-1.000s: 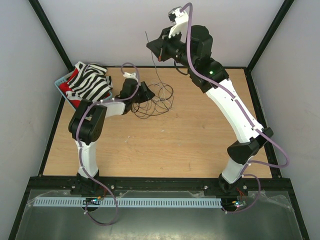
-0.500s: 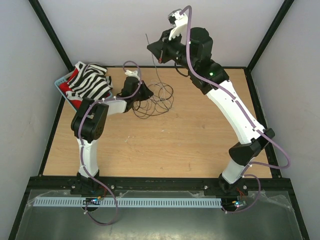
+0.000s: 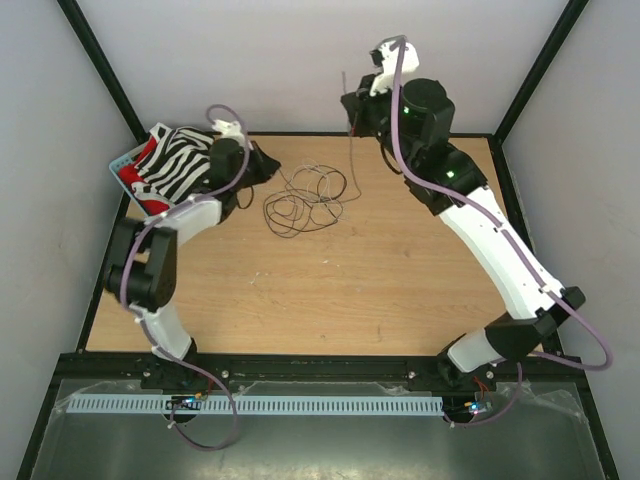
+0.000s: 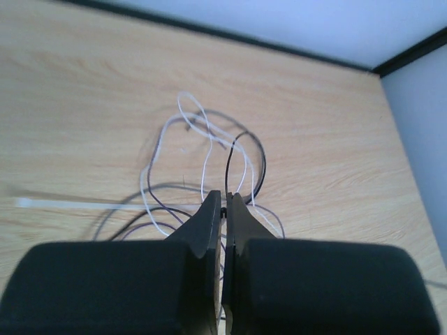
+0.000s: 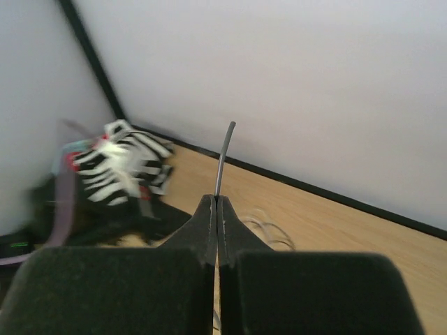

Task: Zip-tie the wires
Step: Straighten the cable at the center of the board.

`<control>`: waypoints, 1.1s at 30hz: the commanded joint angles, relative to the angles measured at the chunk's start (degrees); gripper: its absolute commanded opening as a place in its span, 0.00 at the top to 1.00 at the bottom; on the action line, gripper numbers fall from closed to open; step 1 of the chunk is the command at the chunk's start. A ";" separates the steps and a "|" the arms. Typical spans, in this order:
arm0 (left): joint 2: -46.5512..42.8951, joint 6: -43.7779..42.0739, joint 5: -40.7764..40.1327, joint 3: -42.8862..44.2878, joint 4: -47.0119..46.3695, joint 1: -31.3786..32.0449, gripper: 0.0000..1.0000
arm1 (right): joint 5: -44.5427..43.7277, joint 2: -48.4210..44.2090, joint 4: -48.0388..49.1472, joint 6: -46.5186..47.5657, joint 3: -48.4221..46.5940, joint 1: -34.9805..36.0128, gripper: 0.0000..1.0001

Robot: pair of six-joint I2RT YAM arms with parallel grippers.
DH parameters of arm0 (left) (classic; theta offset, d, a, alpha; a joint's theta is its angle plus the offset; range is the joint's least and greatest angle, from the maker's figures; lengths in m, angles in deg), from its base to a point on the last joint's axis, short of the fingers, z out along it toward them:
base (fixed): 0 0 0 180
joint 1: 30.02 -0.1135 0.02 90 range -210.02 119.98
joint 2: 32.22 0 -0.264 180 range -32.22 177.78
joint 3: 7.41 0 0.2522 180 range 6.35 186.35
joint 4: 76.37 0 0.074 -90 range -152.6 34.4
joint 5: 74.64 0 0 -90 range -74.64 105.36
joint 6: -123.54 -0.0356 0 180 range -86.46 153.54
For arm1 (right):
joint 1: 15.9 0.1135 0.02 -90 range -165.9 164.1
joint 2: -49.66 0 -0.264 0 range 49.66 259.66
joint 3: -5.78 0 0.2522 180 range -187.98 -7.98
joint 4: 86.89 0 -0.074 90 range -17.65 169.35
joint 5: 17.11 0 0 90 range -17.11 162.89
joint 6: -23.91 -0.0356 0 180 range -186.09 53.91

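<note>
Left wrist: wires (image 4: 209,150) partly behind fingers (image 4: 206,223)

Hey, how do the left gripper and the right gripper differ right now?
The left gripper sits low over the table; the right gripper hangs high above it. The left gripper appears to pinch strands of the wires; the right gripper pinches a thin grey strip pointing upward. Both are shut.

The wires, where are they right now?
In the top view the wires lie tangled on the far half of the table, left of centre, right at the left gripper.
</note>
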 commanded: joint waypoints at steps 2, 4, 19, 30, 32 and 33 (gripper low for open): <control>-16.47 -4.06 -3.86 -6.24 2.19 -2.58 1.00 | -19.32 -6.26 -0.03 5.91 7.24 -1.65 1.00; -22.14 -5.35 -5.95 -8.95 6.52 -3.07 1.00 | -24.15 -8.17 -0.26 7.25 11.07 -2.74 1.00; -61.56 -1.73 -15.40 -36.05 36.86 -4.56 1.00 | -39.80 -20.07 -2.09 -4.50 48.37 -11.69 1.00; -64.90 5.11 -13.71 -46.06 38.41 -4.74 1.00 | -38.80 -16.10 2.78 -5.61 60.09 -20.76 1.00; -62.58 4.97 -14.33 -46.50 37.64 -4.72 1.00 | -38.41 -14.55 3.74 -6.09 61.31 -21.90 1.00; -61.22 4.85 -14.37 -46.59 37.03 -4.74 1.00 | -38.04 -13.54 4.00 -6.66 61.54 -22.55 1.00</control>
